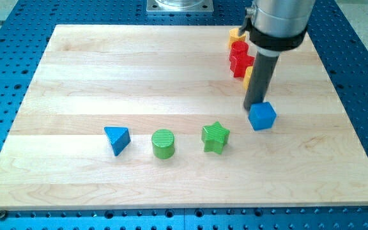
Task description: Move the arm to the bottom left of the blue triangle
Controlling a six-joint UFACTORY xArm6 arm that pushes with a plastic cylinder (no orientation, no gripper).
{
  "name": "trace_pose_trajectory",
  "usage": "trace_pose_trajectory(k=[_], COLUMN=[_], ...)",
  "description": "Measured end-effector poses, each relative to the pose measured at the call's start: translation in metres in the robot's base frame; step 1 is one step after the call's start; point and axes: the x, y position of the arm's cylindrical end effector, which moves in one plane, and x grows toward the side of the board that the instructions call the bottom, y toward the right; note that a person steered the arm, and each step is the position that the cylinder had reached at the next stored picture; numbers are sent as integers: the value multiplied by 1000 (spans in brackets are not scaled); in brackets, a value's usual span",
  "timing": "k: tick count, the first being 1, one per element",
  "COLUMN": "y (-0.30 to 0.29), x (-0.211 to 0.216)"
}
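The blue triangle (pixel 117 139) lies on the wooden board (pixel 107 64) at the view's lower left. My tip (pixel 255 107) stands far to the view's right of it, just above and touching or nearly touching the top-left edge of a blue cube (pixel 262 116). A green cylinder (pixel 163 143) and a green star (pixel 214 137) lie in a row between the blue triangle and the blue cube.
A cluster of red blocks (pixel 239 57) and yellow blocks (pixel 236 33) sits at the view's upper right, partly hidden behind the rod. A further yellow block (pixel 248 76) peeks out beside the rod. The board rests on a blue perforated table (pixel 356 76).
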Motion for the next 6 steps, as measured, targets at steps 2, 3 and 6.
trace_pose_trajectory(k=[2,3,6], y=[32,53,-191], x=[30,26,-6])
